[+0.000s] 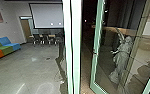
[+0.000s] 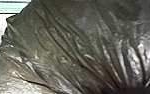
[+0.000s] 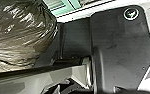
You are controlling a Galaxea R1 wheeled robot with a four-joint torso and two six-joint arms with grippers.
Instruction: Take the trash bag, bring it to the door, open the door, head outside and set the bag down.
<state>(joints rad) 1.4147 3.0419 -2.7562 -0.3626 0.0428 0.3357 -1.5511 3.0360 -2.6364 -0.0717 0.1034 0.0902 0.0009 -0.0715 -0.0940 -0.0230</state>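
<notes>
The dark, shiny trash bag (image 2: pixel 66 47) looms large in the left wrist view, its folds drawn together at my left gripper (image 2: pixel 131 88), which is shut on it. In the right wrist view, the bulging side of the trash bag (image 3: pixel 21 32) lies beside the robot's dark plate. A glass door (image 1: pixel 97 47) with a pale green frame stands open in the head view, to the right of a thick pale green post (image 1: pixel 76 47). Darkness shows through the gap between post and door.
Left of the post lies a room with a grey floor (image 1: pixel 28 62), a colourful sofa (image 1: pixel 6 47), chairs by a table (image 1: pixel 42 38) and a hanging screen (image 1: pixel 48 16). A pale statue (image 1: pixel 123 56) appears in the door's glass, through it or reflected; I cannot tell which.
</notes>
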